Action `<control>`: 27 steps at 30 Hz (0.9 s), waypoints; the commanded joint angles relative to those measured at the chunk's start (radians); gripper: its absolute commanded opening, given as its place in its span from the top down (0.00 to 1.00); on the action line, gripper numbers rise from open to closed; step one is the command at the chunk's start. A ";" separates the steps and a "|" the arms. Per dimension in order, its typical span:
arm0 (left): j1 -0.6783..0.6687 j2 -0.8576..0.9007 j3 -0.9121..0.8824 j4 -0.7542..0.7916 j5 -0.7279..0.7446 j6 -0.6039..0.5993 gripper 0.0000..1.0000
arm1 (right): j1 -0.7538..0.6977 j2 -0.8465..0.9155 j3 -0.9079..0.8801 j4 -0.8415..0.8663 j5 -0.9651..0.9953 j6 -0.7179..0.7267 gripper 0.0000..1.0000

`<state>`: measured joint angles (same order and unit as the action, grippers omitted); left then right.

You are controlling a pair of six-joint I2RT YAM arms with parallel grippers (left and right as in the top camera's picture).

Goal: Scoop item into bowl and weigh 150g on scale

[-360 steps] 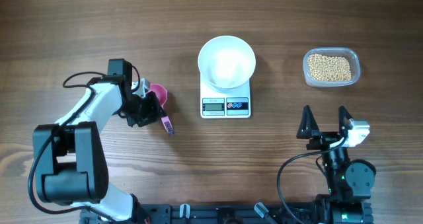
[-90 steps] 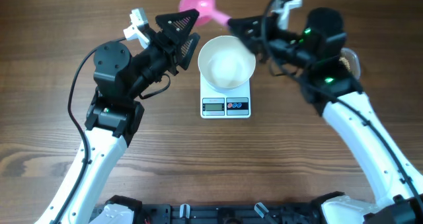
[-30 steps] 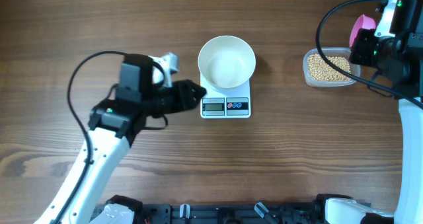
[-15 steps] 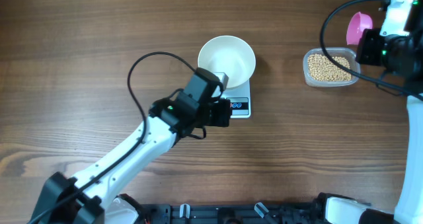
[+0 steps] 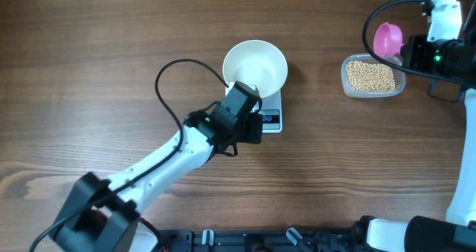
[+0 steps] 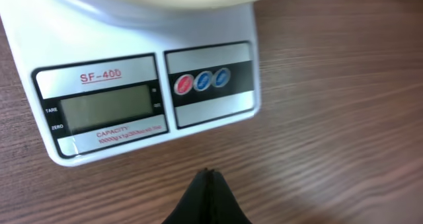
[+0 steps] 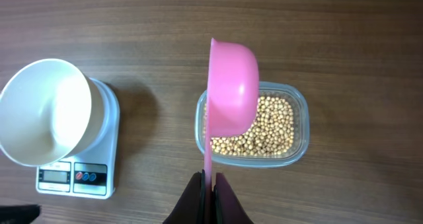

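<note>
The white bowl (image 5: pixel 255 69) sits empty on the white scale (image 5: pixel 271 103), whose grey display (image 6: pixel 108 108) is blank beside red and blue buttons (image 6: pixel 202 82). My left gripper (image 6: pixel 209 173) is shut and empty, its tip just in front of the scale's front edge. Tan-yellow beans (image 5: pixel 370 76) fill a clear plastic tub (image 7: pixel 295 143) at the right. My right gripper (image 7: pixel 207 177) is shut on the handle of a pink scoop (image 7: pixel 231 85), held above the tub's left part with nothing in it. The bowl (image 7: pixel 43 112) and scale (image 7: pixel 99 178) also appear at the left of the right wrist view.
The left arm (image 5: pixel 167 159) stretches diagonally from the near left to the scale, a black cable (image 5: pixel 175 77) looping above it. The right arm (image 5: pixel 455 55) reaches in from the right edge. Bare wooden table (image 5: pixel 111 44) surrounds everything.
My left gripper closed and moved right to the scale's front edge. The right gripper carried the pink scoop to the right, over the tub of beans.
</note>
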<state>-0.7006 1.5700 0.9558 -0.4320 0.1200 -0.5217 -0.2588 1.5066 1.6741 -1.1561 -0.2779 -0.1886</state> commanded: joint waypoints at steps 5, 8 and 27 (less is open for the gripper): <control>-0.010 0.097 0.006 0.092 -0.036 -0.001 0.96 | -0.005 0.008 -0.001 -0.005 -0.031 -0.018 0.96; -0.014 0.121 0.006 0.115 -0.036 0.021 0.96 | -0.005 0.008 -0.001 0.000 -0.031 -0.018 0.96; -0.016 0.226 0.006 0.307 -0.119 0.021 0.96 | -0.004 0.008 -0.001 0.108 -0.031 -0.017 0.96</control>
<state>-0.7116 1.7752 0.9558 -0.1463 0.0231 -0.5133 -0.2588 1.5066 1.6741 -1.0611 -0.2882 -0.1886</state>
